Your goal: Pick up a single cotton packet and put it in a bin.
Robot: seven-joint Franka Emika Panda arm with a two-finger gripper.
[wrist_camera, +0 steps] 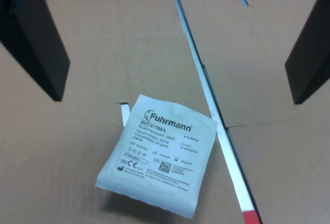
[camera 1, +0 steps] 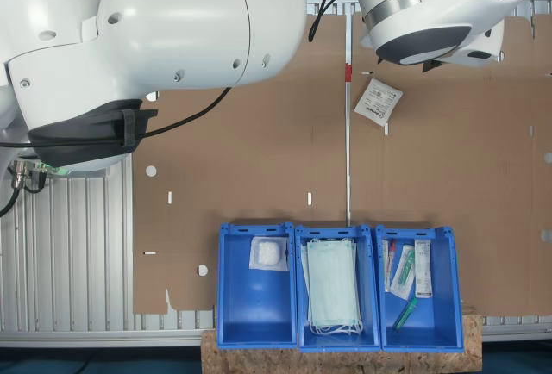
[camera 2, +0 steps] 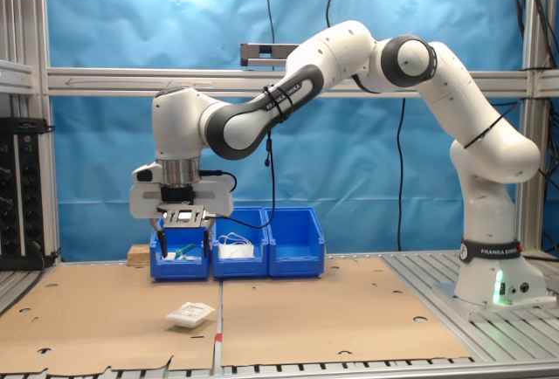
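- Packet (wrist_camera: pixel 158 155) lay flat on bare cardboard (camera 2: pixel 105 309), just beside the seam strip (wrist_camera: pixel 216 115), w/ open room all round.
- Sat skewed, corners diagonal to the seam; near-square, no clear long axis.
- Gripper (camera 2: pixel 183 233) hung above it, jaws spread, empty.
- Bins (camera 1: pixel 255 288) well apart; arm cut off in the first exterior view.

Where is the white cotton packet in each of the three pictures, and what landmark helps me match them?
First exterior view: the cotton packet lies on the cardboard, upper right of centre.
Second exterior view: cotton packet on the cardboard, lower left, below the gripper.
Wrist view: cotton packet lies near the middle, tilted.
Shared landmark: the seam between the cardboard sheets, close beside the packet.
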